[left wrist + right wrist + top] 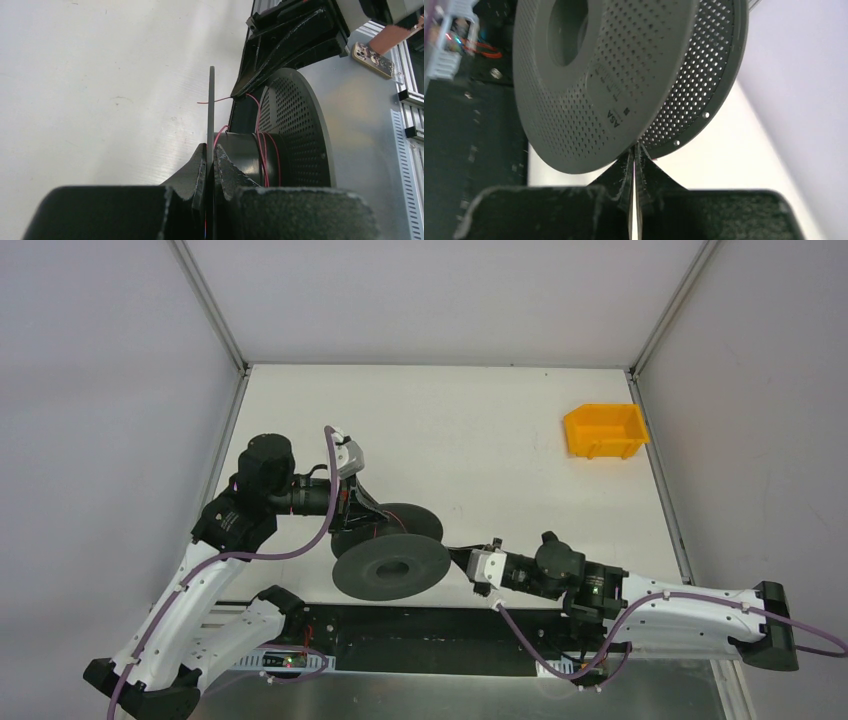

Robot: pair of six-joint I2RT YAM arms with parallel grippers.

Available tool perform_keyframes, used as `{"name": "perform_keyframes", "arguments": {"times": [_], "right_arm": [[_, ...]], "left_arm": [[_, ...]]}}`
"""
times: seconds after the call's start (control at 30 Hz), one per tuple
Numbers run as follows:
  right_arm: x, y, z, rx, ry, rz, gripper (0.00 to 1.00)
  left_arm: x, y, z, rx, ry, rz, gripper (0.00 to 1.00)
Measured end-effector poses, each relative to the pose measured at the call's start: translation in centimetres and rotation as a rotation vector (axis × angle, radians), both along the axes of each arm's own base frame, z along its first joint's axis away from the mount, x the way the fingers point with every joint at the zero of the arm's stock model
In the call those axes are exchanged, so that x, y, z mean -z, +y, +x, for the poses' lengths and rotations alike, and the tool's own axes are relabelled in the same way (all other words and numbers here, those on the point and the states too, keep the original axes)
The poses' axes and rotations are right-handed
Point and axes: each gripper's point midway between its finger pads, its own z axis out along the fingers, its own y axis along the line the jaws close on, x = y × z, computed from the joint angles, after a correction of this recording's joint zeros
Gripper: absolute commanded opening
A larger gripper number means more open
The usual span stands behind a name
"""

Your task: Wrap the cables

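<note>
cables (263,155): one thin red-pink strand, a few turns round the hub of the spool (295,135), between its two flanges. In the left wrist view a loose length climbs from the hub toward the upper middle of the frame. A short tail pokes left past the thin flange.
cables vs right gripper (235,95): the strand runs straight into its fingertips, just above the hub. I read it as pinched there.
right gripper in its own view (635,150): fingers pressed together with no gap I can see, tips right at the rim of the perforated flange. The strand is too fine to pick out here.
left gripper (210,152): clamped on the edge of the thin flange, one finger on each side, lower middle of the frame. The hub turns lie just right of it.
spool in top view (390,568): centre of frame, on edge and tilted, between both grippers. It is held clear of the table.
left arm: up from lower left, elbow high at left of centre, forearm reaching right to the far flange.
right arm: low, stretched leftward from lower right along the near edge.
table (480,430): the spool is held close to its near edge, by the dark rail strip (430,635) at the bottom. Bare white surface runs across the upper half and right.
bin (605,430): orange, upper right by the right table edge, well apart from the spool.
walls (100,390): close along the left and right table edges.
</note>
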Motion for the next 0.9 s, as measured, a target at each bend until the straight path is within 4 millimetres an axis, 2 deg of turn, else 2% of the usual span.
{"name": "perform_keyframes", "arguments": {"times": [0.27,0.4,0.7,0.9], "right_arm": [[-1.6,0.3,-1.2,0.038,0.384,0.147,0.00],[-2.5,0.9,-1.5,0.057,0.538,0.200,0.00],[-3.1,1.8,-1.6,0.075,0.720,0.266,0.00],[-3.5,2.4,-0.8,0.109,0.832,0.343,0.00]], "left_arm": [[-0.2,0.0,0.1,-0.002,-0.008,-0.006,0.00],[-1.3,-0.2,0.0,-0.004,-0.023,-0.041,0.00],[-3.8,-0.7,-0.1,-0.015,-0.070,-0.163,0.00],[-4.1,-0.9,0.2,-0.026,-0.062,-0.197,0.00]]}}
